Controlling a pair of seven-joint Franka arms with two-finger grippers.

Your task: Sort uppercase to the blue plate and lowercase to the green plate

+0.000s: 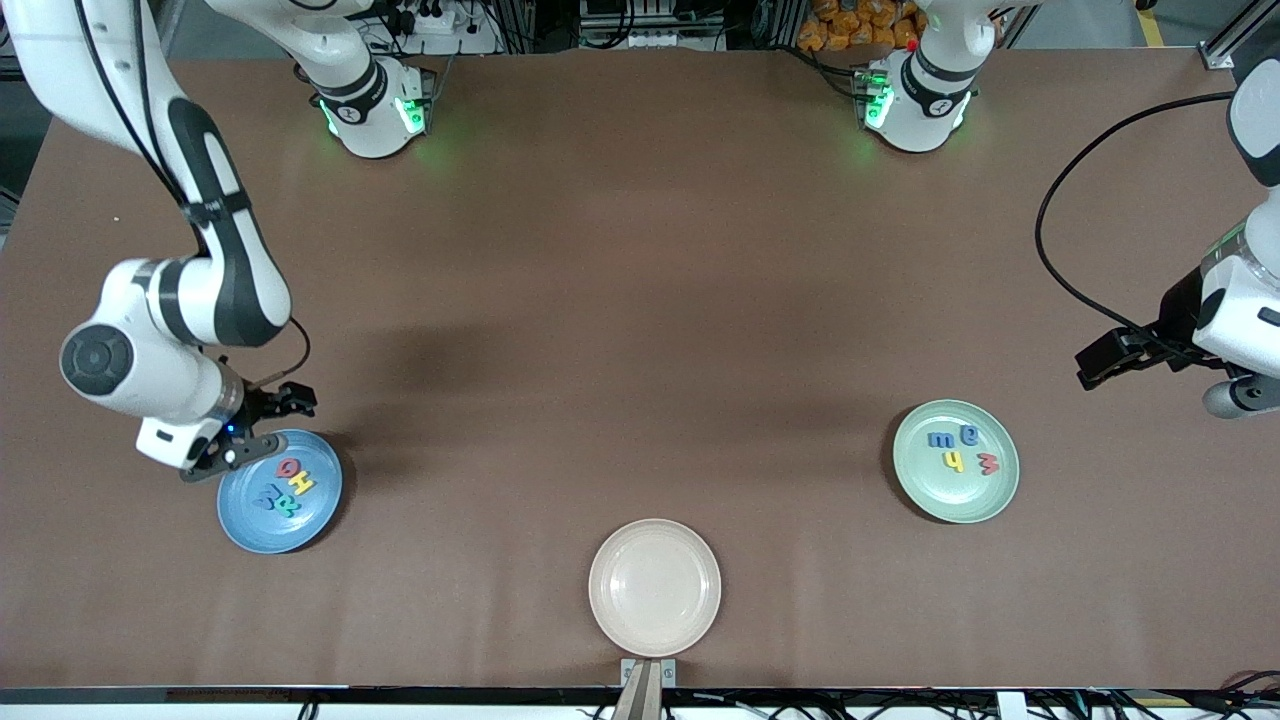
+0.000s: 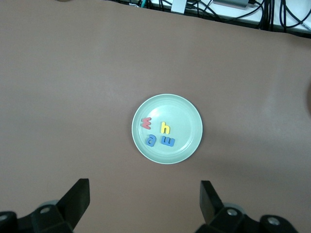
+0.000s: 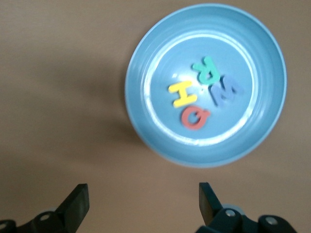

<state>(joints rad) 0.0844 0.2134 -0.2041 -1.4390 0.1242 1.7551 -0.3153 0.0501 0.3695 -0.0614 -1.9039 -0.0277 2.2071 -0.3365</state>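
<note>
Four uppercase (image 3: 204,92) in blue plate (image 1: 235,520); cream plate (image 1: 600,590) at table edge.

four uppercase letters (image 1: 285,485) flat in blue plate (image 1: 245,530), four lowercase letters (image 1: 962,448) flat in green plate (image 1: 930,495)

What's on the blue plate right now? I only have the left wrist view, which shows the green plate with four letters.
Observer: The blue plate holds four capitals: red Q, yellow H, blue M and teal R.
Operator: Where is the right hand?
Observer: The right hand hangs open over the table just beside the blue plate, holding nothing.
Operator: Any other dish around?
Observer: A cream plate sits nearer the front camera than the blue plate, toward the table's middle.
</note>
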